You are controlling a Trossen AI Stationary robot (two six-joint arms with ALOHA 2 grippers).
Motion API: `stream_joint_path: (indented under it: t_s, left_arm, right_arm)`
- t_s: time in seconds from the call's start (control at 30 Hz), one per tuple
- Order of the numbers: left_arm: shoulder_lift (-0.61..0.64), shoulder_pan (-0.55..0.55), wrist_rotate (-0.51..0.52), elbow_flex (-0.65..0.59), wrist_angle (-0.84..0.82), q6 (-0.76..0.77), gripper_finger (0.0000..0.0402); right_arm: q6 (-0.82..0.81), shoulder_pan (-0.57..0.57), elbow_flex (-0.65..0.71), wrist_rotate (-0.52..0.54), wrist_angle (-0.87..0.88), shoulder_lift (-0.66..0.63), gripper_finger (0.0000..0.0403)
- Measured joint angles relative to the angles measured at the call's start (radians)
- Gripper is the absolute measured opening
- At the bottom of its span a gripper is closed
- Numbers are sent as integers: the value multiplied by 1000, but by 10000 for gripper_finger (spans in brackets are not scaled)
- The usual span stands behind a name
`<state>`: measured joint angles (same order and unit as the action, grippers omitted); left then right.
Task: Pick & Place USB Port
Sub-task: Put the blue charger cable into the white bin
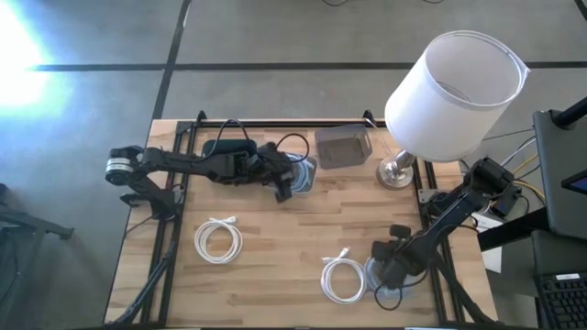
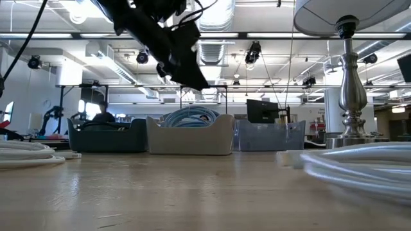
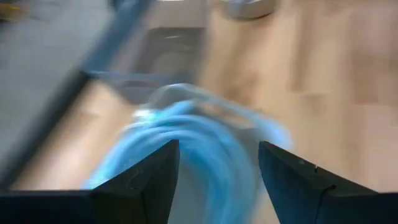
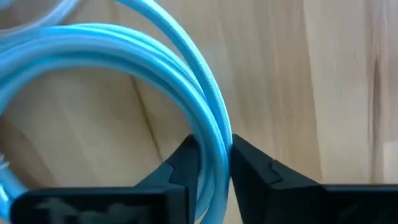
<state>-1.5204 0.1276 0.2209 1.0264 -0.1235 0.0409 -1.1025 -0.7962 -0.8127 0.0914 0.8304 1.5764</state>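
Two white cable coils (image 1: 218, 240) and (image 1: 343, 278) lie flat on the bare wooden table (image 1: 284, 229), near a brushed-metal lamp (image 1: 400, 170) with a white drum shade. The right gripper (image 4: 211, 163) is clenched on a braided blue cable (image 4: 155, 68) at the table's front right. The left gripper (image 3: 217, 171) hangs released over a blurred, seemingly blue coil (image 3: 186, 149) in the middle bin (image 1: 298, 174), beside a clear square bin (image 1: 343, 147).

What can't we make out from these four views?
- Blue cable coil in the middle bin: motion-blurred in the left wrist view, connector unreadable.
- Light-blue cable in the right gripper: high view hides it under the arm; its ends run off the right wrist view.
- White cable: blurred, cut off in the low view.
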Motion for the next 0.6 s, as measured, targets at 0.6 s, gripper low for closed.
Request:
stream_joint_path:
  t_s: [0.6]
  left_arm:
    - [-15, -139, -236, 0, 292, 233, 223]
  right_arm:
    - [194, 168, -183, 480, 105, -3, 66]
